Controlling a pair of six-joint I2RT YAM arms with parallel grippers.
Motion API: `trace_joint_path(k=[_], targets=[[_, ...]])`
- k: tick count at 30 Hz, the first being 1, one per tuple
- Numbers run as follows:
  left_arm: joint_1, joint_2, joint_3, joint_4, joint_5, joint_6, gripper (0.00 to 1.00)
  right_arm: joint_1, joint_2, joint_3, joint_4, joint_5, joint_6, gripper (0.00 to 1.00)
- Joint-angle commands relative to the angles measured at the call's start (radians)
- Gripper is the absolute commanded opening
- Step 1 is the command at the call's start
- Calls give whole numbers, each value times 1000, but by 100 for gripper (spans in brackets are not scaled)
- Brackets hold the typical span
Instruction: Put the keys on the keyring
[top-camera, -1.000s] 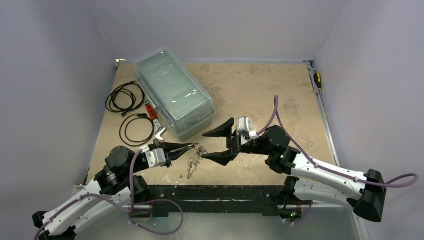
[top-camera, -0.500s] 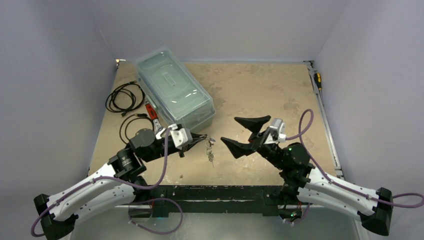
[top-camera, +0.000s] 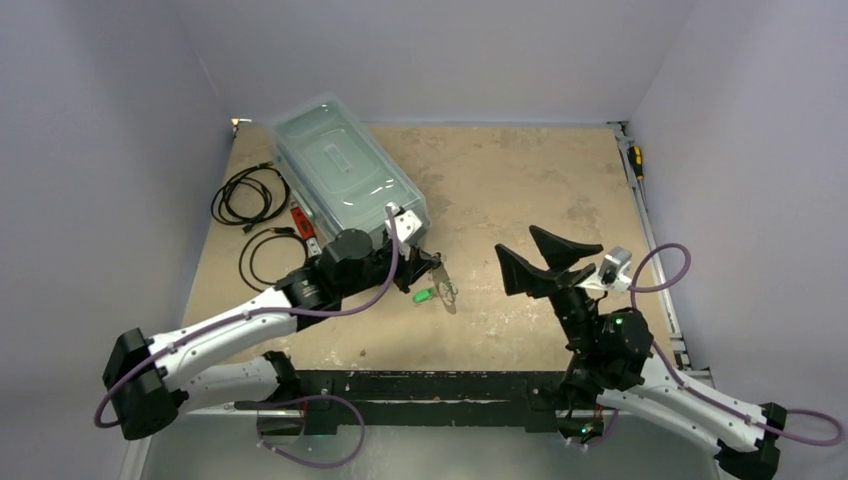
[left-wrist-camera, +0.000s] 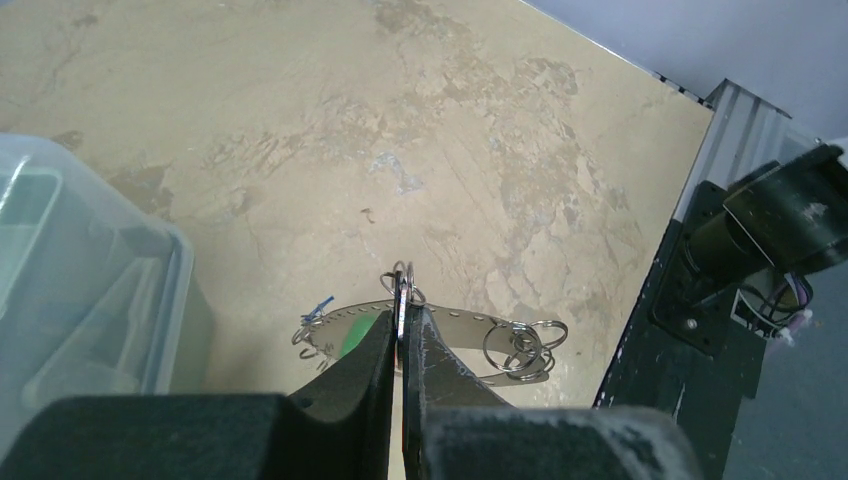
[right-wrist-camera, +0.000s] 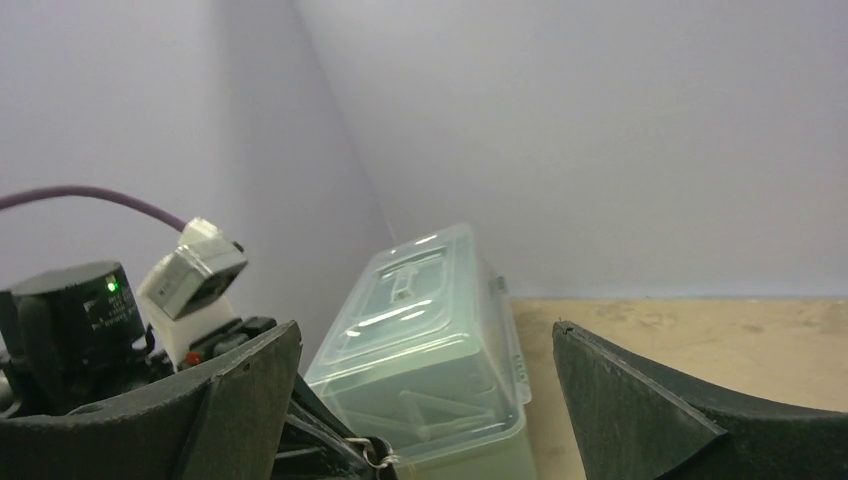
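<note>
On the far left lie the black cables (top-camera: 250, 196), well away from my work. Next comes the big clear box (top-camera: 345, 175). Its near corner is just beside my left arm, so I must not swing that way.

My left gripper (left-wrist-camera: 402, 325) is pinched tight on a thin bit of metal at the edge of the keyring (left-wrist-camera: 470, 320). I cannot tell if that bit is a small ring or a key. The keyring hangs under the fingers, well above the table (top-camera: 500, 180), near the middle of its front half. The green key (top-camera: 423, 295) and a blue key (left-wrist-camera: 320, 308) dangle at its left end, and a bunch of small rings (left-wrist-camera: 520, 345) sits at its right end.

I think the keyring is light and bendy, and it will swing and twist if I move fast. The metal is smooth and may slip. The keys are tiny, so I would pinch one by its flat head.

My right gripper (top-camera: 543, 258) is wide open and holds nothing. It is up in the air, apart from the keyring. Between the two grippers, and behind them, the table is bare, so there is room to meet. The front edge (top-camera: 430, 385) is close, so a dropped key could roll off.
</note>
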Motion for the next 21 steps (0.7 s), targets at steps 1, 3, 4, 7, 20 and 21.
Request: trace_joint_path(k=[1,3,4,7,20,21], targets=[[0,126,120,191,-39,-100,0,3,-62,0,-33,166,10,99],[-1,214,184,219,-25,-108,0,3,-84,17,-58,195,0,99],[0,258,222,230,-7,-108,0,3,-95,29,-73,210,-6,99],[-1,384,358,246,48,-112,0,3,-117,68,-117,243,-30,99],[-2,458,141,380,89,-200,0,3,-128,123,-201,266,-33,99],[-2,471,90,395,114,-198,0,3,-123,116,-194,265,-29,99]])
